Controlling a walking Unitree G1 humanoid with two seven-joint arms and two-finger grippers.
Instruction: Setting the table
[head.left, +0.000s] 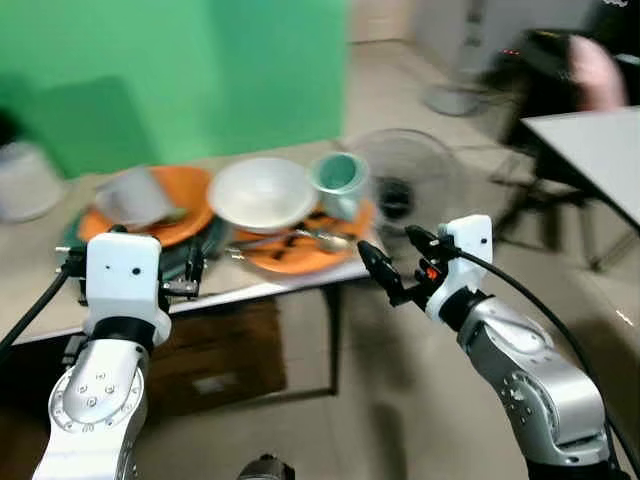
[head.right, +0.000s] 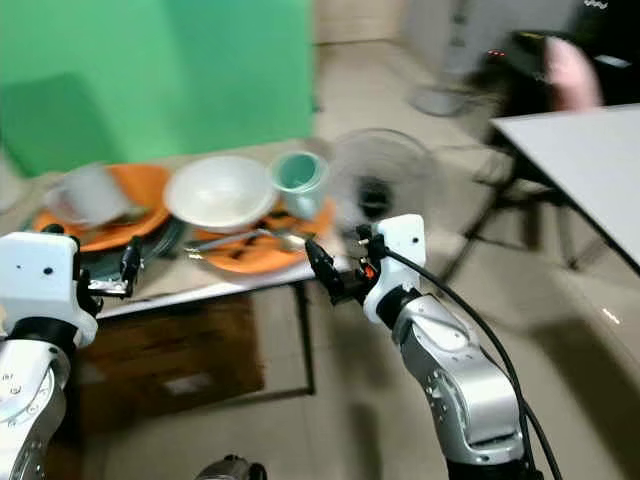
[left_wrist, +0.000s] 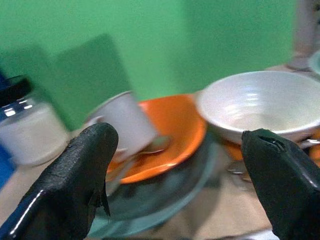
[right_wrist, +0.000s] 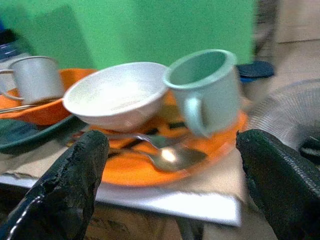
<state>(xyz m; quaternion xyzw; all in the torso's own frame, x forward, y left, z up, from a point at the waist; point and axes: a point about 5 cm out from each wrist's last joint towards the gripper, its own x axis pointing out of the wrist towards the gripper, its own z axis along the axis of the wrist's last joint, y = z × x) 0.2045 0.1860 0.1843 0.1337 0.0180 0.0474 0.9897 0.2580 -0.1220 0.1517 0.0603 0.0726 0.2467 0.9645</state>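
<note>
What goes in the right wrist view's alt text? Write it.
A white bowl and a green mug sit on an orange plate with a spoon, framed by the open right end effector's black fingers.

Motion blur softens everything beyond the right gripper (right_wrist: 170, 180): the spoon (right_wrist: 167, 155) under the green mug (right_wrist: 207, 90) lacks clear edges. Past the left gripper (left_wrist: 175, 185), a jar (left_wrist: 25, 125) is cut off by the frame edge.
</note>
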